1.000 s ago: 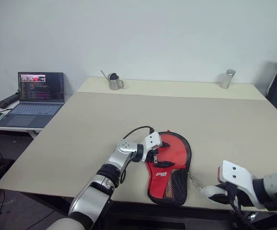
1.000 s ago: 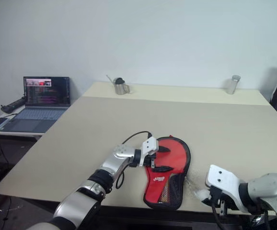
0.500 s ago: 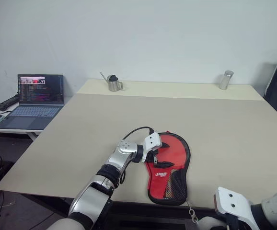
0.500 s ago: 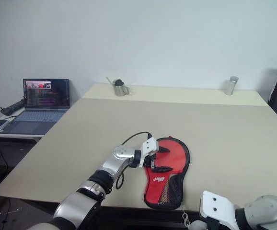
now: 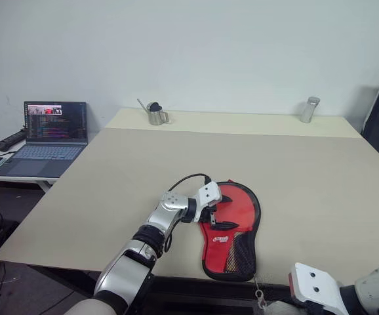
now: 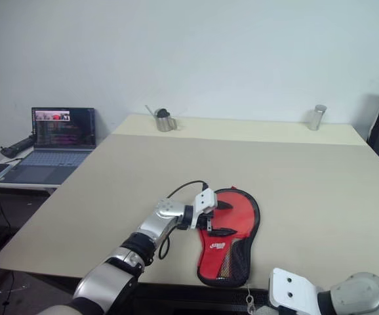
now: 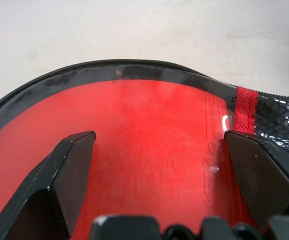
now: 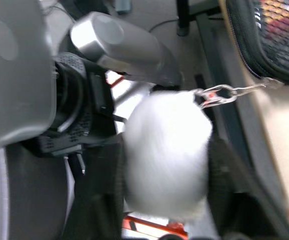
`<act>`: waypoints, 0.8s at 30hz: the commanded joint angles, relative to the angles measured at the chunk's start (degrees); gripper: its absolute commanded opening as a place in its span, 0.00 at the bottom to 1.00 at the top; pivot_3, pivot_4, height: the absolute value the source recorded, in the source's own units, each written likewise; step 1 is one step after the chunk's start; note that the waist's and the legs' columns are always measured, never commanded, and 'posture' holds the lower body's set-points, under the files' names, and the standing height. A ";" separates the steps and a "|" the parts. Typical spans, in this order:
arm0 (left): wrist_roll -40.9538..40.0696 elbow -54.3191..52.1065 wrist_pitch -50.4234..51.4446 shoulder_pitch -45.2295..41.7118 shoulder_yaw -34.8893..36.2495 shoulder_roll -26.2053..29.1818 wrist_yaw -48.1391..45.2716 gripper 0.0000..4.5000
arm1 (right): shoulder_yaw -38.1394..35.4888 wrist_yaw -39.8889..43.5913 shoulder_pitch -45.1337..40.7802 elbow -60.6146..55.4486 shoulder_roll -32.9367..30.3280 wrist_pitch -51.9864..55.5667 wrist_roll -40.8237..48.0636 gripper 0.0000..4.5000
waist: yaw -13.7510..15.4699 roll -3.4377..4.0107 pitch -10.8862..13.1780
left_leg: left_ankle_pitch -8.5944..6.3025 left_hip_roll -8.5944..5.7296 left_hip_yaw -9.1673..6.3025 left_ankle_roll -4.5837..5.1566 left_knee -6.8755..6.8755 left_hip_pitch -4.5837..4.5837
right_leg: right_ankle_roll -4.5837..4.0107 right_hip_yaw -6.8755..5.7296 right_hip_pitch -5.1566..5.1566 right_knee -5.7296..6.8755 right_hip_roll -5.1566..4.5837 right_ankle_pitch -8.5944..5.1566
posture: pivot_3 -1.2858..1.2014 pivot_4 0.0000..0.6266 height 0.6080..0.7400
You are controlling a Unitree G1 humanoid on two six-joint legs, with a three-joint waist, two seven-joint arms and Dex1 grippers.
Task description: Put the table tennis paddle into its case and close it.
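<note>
Red case [image 5: 231, 226] lies low and centre on the table [image 5: 111, 177], left gripper [image 5: 219, 215] spread wide over it. Right gripper [image 8: 164, 165], its fingers apart around the white pom-pom [image 8: 167, 150], has moved to the lower-right corner, past the table edge.

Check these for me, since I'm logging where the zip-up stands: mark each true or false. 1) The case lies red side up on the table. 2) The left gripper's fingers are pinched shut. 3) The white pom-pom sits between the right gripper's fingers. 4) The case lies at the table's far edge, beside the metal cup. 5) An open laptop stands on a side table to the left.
1) True: the case shows its red, mesh-pocket side on the table.
2) False: the left gripper has its fingers spread wide over the red face.
3) True: the pom-pom, chained to the case's zip, lies within the right gripper.
4) False: the case lies near the front edge; the metal cup stands far off.
5) True: the laptop.
</note>
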 commanded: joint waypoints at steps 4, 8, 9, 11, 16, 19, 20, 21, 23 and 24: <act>5.53 5.15 1.21 3.31 -3.62 0.95 0.23 1.00 | -4.98 -2.37 -0.48 -1.49 2.70 -0.69 3.51 0.99 | -0.02 -0.09 -0.06 | 0.00 0.01 0.00 0.00 0.01 0.05 | 0.02 0.01 0.06 0.00 0.00 0.01 | 0.52 0.24 1.00; 5.61 5.05 1.05 3.37 -3.55 1.11 0.11 1.00 | -3.75 -6.75 -7.54 2.57 10.30 -0.44 4.37 0.99 | -0.04 -0.22 -0.13 | 0.00 0.03 -0.01 0.00 0.01 0.07 | 0.03 0.00 0.08 -0.01 0.00 0.02 | 0.52 0.24 1.00; 5.62 4.98 0.85 3.35 -3.48 1.22 0.20 1.00 | -2.03 -6.60 -9.64 5.09 11.81 -2.61 1.18 0.99 | -0.04 -0.22 -0.14 | 0.00 0.03 -0.02 0.00 0.01 0.10 | 0.04 0.00 0.10 -0.03 0.00 0.02 | 0.52 0.24 1.00; 5.45 4.81 0.75 3.21 -3.20 1.42 0.23 1.00 | -0.31 -6.32 -12.09 9.04 14.48 -3.82 -1.19 0.99 | -0.08 -0.23 -0.14 | 0.00 0.02 -0.01 0.00 0.02 0.13 | 0.05 0.02 0.12 -0.05 0.00 0.03 | 0.52 0.24 1.00; 4.15 3.14 0.74 3.22 -1.95 1.77 -0.24 1.00 | 1.33 -7.67 -15.29 15.48 21.58 -6.71 -5.17 0.99 | -0.06 -0.02 -0.26 | 0.00 0.03 -0.02 0.01 -0.02 0.05 | 0.03 0.02 0.06 -0.02 0.01 0.03 | 0.52 0.24 1.00; 2.08 0.54 1.12 3.22 0.46 1.79 1.05 1.00 | 3.76 -8.02 -17.09 19.22 26.59 -11.28 -9.16 0.99 | -0.08 -0.02 -0.26 | -0.02 0.02 -0.01 0.04 -0.01 0.03 | 0.02 0.03 0.04 -0.02 0.01 0.04 | 0.52 0.24 1.00; 1.43 -0.80 1.34 3.33 1.18 1.92 1.06 1.00 | 4.42 -7.87 -18.05 20.82 28.06 -12.00 -9.87 0.99 | -0.22 -0.01 -0.25 | -0.02 0.02 0.00 0.04 -0.01 0.02 | 0.02 0.05 0.01 0.00 0.01 0.04 | 0.52 0.24 1.00; 0.72 -2.36 1.85 3.56 1.83 2.10 0.89 1.00 | 4.93 -7.54 -19.09 22.39 29.18 -12.28 -10.34 0.99 | -0.29 0.03 -0.22 | -0.02 0.02 0.02 0.04 0.00 0.02 | 0.01 0.07 0.00 0.03 0.01 0.04 | 0.52 0.24 1.00; -1.01 -6.45 3.78 4.35 3.10 2.53 0.39 1.00 | 5.22 -6.57 -21.02 25.91 31.18 -14.09 -11.52 0.99 | -0.37 0.05 -0.19 | -0.01 0.02 0.07 0.05 0.03 0.00 | -0.03 0.13 -0.07 0.10 0.02 0.07 | 0.52 0.24 1.00; -2.57 -10.10 5.54 5.25 4.19 3.27 -0.03 1.00 | 4.87 -6.25 -22.65 28.59 32.79 -15.64 -11.76 0.99 | -0.60 0.02 -0.15 | -0.01 0.02 0.09 0.05 0.03 -0.03 | -0.04 0.15 -0.12 0.12 0.02 0.08 | 0.52 0.24 1.00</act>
